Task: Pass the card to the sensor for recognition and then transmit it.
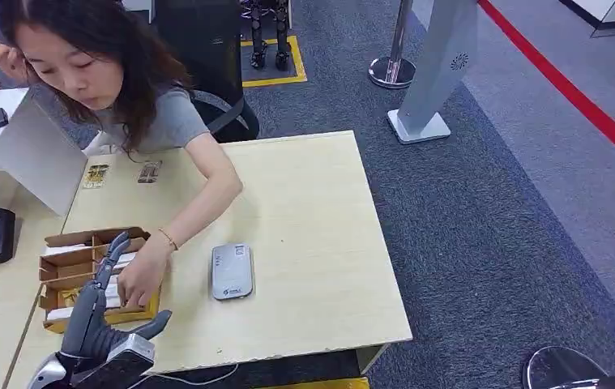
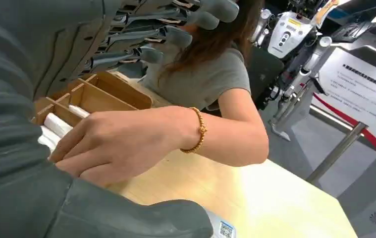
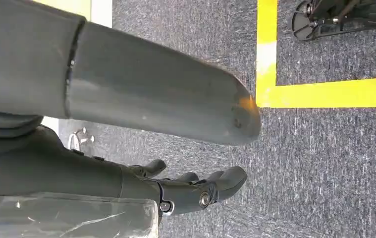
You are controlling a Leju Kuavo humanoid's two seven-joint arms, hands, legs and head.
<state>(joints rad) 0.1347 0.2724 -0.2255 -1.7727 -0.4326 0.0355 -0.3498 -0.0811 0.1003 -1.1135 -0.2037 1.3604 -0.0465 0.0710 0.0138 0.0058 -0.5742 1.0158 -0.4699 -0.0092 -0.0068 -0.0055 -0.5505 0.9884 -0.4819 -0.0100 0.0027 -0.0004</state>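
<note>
Person's hand (image 1: 140,279) inside card box (image 1: 65,240)

My left hand (image 1: 97,312): dark grey, with long segmented fingers and a thicker thumb.
My left fingers (image 2: 141,34): slim dark links with pale metal edges, ending in rounded grey tips.
My left thumb (image 2: 126,218): thick, smooth, matte grey.
My left wrist (image 1: 113,362): silver casing over black parts, with a thin cable trailing below it.
My left wrist cover (image 2: 7,124): grey and ribbed.
My right hand (image 3: 186,191): dark grey, with rounded fingertips; a small silver screw and a metal clip sit on its side.
My right thumb (image 3: 161,101): a broad grey cylinder with a seam line and a scuffed, rounded end.
</note>
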